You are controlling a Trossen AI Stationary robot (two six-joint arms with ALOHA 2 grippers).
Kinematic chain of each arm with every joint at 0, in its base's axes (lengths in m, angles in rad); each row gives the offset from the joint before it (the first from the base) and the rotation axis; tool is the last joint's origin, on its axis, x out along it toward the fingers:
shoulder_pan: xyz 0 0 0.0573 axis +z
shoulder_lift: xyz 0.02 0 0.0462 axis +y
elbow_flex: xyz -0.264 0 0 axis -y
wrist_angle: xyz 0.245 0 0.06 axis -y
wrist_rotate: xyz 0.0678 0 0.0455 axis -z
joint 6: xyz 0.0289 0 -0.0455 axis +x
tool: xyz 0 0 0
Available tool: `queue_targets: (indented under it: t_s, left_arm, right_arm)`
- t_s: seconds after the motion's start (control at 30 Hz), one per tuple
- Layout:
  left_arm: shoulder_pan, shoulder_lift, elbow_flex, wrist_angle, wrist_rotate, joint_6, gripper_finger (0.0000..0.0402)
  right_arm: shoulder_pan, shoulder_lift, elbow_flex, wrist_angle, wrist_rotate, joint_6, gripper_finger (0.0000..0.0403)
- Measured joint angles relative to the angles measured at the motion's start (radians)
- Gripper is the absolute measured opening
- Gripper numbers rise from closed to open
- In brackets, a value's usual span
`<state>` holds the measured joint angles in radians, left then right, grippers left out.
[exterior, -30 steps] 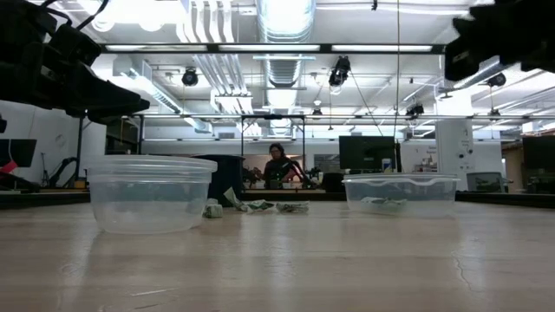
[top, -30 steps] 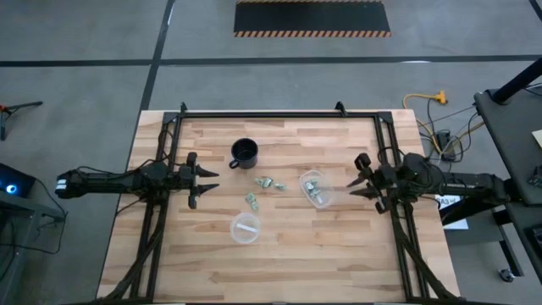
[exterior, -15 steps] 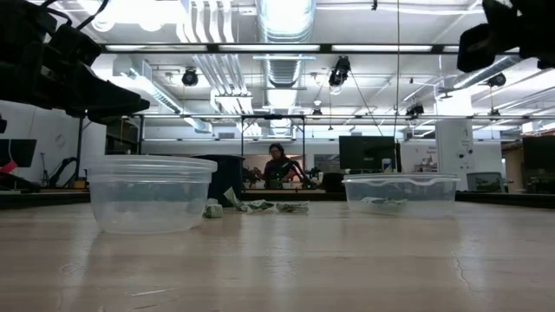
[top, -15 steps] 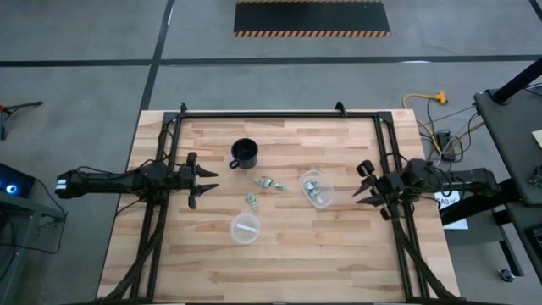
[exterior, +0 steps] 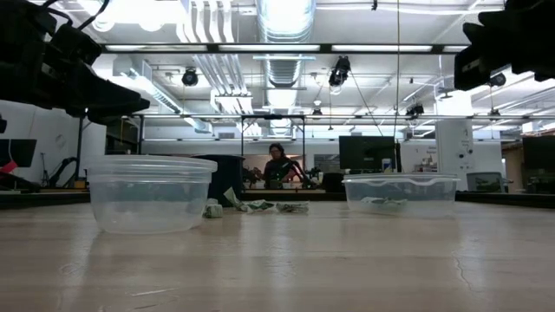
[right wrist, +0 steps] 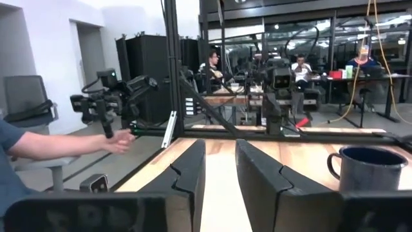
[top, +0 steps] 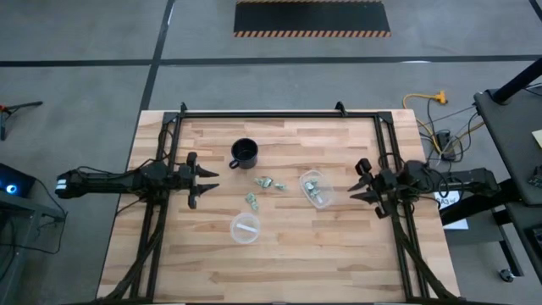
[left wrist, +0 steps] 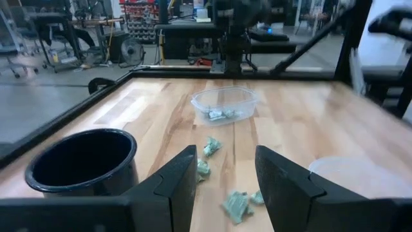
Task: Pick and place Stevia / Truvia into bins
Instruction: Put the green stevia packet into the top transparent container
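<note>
Several pale green and white Stevia sachets (top: 269, 182) (top: 252, 200) lie flat on the table between the bins; the left wrist view shows them as well (left wrist: 210, 146). More sachets lie in the oblong clear bin (top: 315, 188) (left wrist: 224, 105). The round clear bin (top: 246, 227) (exterior: 149, 192) holds a white one. My left gripper (top: 203, 180) (left wrist: 225, 183) hovers open left of the sachets, pointing at them. My right gripper (top: 360, 180) (right wrist: 220, 174) hovers nearly shut just right of the oblong bin.
A black mug (top: 245, 153) (left wrist: 84, 161) stands far of the sachets, close to my left gripper. Black frame rails (top: 385, 144) run along the table's sides and far edge. A person's arm (right wrist: 64, 143) shows beyond the table in the right wrist view.
My right gripper has drawn back a little toward the table's right edge, then come back toward the oblong bin, staying nearly shut. The sachets and bins have kept still.
</note>
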<state>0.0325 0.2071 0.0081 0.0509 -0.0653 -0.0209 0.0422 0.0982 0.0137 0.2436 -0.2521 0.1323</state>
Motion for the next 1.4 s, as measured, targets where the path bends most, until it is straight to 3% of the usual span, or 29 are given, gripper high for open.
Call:
queue_targets:
  t_s: [0.1,0.5,0.73,1.03,1.4]
  left_arm:
    - [0.000,0.000,0.000,0.039,0.000,-0.075,0.0141]
    - [0.000,0.000,0.000,0.046,0.000,-0.077,0.0141]
    - [0.000,0.001,0.000,0.046,0.000,-0.077,0.0141]
    - [0.000,0.002,0.000,0.046,0.000,-0.077,0.0141]
    - [0.000,0.002,0.000,0.049,0.001,-0.105,0.0141]
  right_arm:
    - [0.000,0.001,-0.005,-0.007,0.030,0.011,0.0075]
    - [-0.001,0.001,-0.005,-0.137,0.051,-0.030,0.0088]
    - [-0.001,0.001,-0.005,-0.212,0.123,-0.042,0.0082]
    - [-0.001,0.031,-0.005,-0.216,0.126,-0.089,0.0070]
    - [-0.001,0.035,-0.005,-0.216,0.125,-0.088,0.0083]
